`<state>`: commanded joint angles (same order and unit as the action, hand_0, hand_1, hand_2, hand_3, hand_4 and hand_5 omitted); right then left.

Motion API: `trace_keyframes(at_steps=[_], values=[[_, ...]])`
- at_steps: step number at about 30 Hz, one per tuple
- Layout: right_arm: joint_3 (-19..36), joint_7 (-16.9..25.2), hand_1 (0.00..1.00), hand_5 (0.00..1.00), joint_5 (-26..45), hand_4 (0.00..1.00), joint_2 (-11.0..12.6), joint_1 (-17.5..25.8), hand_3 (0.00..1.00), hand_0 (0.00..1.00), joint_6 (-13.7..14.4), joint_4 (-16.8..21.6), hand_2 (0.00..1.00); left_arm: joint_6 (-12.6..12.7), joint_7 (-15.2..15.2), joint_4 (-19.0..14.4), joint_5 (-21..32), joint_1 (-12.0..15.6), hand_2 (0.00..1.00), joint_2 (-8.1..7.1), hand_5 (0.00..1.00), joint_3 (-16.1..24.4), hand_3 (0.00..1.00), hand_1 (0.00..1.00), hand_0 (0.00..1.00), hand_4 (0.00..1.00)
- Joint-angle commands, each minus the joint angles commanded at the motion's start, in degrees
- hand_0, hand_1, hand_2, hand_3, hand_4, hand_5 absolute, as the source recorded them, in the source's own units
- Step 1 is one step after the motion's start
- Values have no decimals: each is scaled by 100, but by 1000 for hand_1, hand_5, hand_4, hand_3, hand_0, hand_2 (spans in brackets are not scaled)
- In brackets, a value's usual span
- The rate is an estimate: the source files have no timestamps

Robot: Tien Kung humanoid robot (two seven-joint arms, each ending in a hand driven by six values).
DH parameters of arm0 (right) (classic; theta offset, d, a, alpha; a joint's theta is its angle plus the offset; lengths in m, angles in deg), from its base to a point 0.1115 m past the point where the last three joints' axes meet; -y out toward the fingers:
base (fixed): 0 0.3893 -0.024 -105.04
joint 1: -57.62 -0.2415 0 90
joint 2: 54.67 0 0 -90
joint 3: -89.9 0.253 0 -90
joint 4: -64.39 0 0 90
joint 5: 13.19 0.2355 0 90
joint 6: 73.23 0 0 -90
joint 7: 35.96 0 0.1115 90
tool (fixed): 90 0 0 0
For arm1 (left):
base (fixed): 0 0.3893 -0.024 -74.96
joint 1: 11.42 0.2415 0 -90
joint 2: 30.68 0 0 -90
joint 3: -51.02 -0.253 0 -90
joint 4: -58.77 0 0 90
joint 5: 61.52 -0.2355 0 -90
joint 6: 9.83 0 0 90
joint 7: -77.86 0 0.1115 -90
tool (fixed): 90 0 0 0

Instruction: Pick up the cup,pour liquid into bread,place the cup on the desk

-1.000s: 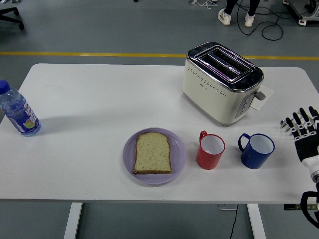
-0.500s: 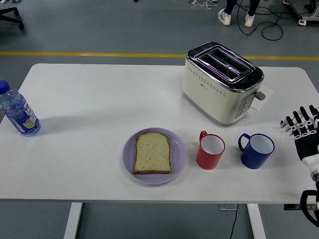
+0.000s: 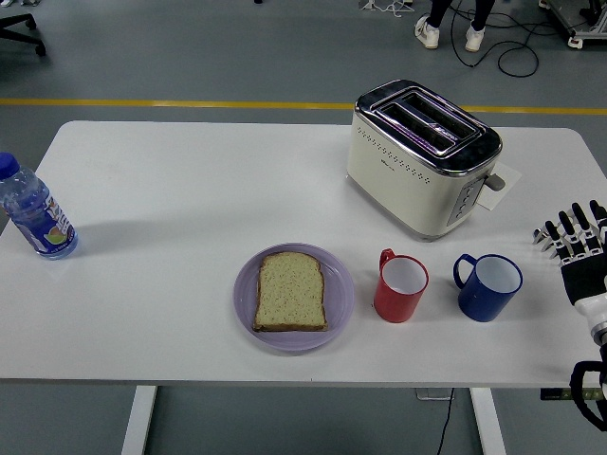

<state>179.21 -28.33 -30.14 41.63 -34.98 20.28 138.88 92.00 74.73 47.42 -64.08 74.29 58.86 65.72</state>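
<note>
A slice of bread [image 3: 291, 291] lies flat on a lilac plate [image 3: 245, 301] near the table's front edge. To its right stands a red cup [image 3: 400, 287], upright, handle to the upper left. A blue cup [image 3: 488, 286] stands further right, handle to the left. My right hand [image 3: 573, 233] hovers at the right edge of the picture, beyond the blue cup, fingers spread upward and holding nothing. It touches neither cup. The left arm does not show.
A cream and chrome toaster [image 3: 420, 155] stands behind the cups, with a white paper [image 3: 503, 187] at its right side. A water bottle [image 3: 33, 210] stands at the table's far left. A person's feet [image 3: 448, 34] show on the floor beyond the table.
My right hand has not moved. Nothing on the table has moved.
</note>
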Motion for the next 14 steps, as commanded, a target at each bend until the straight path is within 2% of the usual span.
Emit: trace_keyframes(at_steps=[14], values=[[4,32,586,268,78,644,-12,-6,607,678,55,-15,652,-1,0,0,-5,-2,653,-3,856,0,505,644,634,241]])
